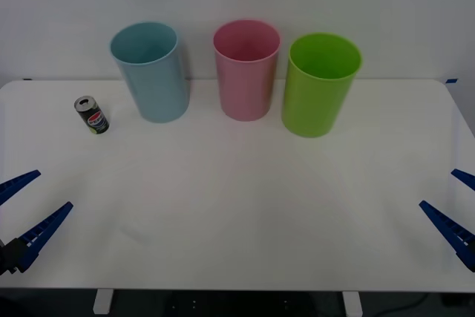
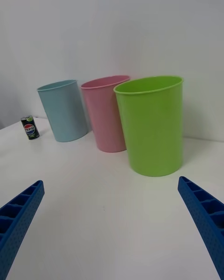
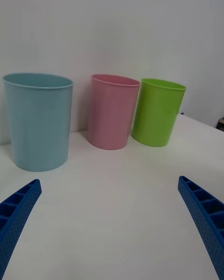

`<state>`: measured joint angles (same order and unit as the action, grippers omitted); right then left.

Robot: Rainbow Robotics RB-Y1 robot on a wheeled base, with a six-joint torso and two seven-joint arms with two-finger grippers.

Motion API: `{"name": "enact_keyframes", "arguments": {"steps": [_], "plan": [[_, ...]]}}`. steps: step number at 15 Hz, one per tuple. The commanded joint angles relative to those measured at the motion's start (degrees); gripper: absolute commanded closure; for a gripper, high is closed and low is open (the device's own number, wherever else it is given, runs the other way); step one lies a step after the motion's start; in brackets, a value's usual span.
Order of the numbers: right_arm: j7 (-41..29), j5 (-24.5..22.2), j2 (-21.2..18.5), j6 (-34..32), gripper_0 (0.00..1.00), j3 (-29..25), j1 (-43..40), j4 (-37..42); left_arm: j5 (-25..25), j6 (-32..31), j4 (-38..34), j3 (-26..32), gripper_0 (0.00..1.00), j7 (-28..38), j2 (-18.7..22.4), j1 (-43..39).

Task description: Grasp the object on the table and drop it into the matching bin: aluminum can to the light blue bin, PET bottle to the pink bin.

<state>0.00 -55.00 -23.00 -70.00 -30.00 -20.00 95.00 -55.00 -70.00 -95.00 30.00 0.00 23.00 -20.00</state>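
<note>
Nearest the robot, the left pincer (image 1: pixel 28 213) hangs high over the near left corner of the white surface (image 1: pixel 237 213), its blue ribbed fingers spread wide with nothing between them. The right pincer (image 1: pixel 453 209) sits at the near right edge, likewise spread and empty, well apart from everything.

Farther out on the left stands the aluminum can (image 1: pixel 91 115), upright or slightly tilted, just beside the light blue bin (image 1: pixel 151 72) and on its outer side. Nothing touches it yet, so the grasp is not begun.

The main risk, as I judge it, lies in that closeness. The can is short and light; a finger arriving off centre would likely tip it or roll it toward the surface's edge, and a wide approach from the inner side could knock the light blue bin, which tapers to a narrow base and may topple.

Beyond, the pink bin (image 1: pixel 246 68) stands close beside the blue one, with a lime green bin (image 1: pixel 320 83) farther right. A release made slightly too far right could send the can into pink, the wrong bin. A release low over the rim could also clip it.
</note>
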Motion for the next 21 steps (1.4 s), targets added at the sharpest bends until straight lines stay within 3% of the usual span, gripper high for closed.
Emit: {"name": "enact_keyframes", "arguments": {"steps": [1,4,9,16,21], "plan": [[0.00,0.00,0.00,0.00,0.00,0.00,0.00,0.00,0.00,0.00,0.00,0.00,0.00,0.00,0.00,0.00],[0.00,0.00,0.00,0.00,0.00,0.00,0.00,0.00,2.88,0.30,-0.10,0.06,0.00,0.26,-1.12,-0.30],[0.00,0.00,0.00,0.00,0.00,0.00,0.00,0.00,2.88,2.50,-0.27,-0.56,0.00,0.44,-0.94,-1.44],[0.00,0.00,0.00,0.00,0.00,0.00,0.00,0.00,3.23,15.95,-0.27,-4.16,0.00,-2.02,-1.29,-5.14],[0.00,0.00,0.00,0.00,0.00,0.00,0.00,0.00,2.79,21.13,-0.27,-4.16,0.00,-5.54,-4.19,-6.01]]}}
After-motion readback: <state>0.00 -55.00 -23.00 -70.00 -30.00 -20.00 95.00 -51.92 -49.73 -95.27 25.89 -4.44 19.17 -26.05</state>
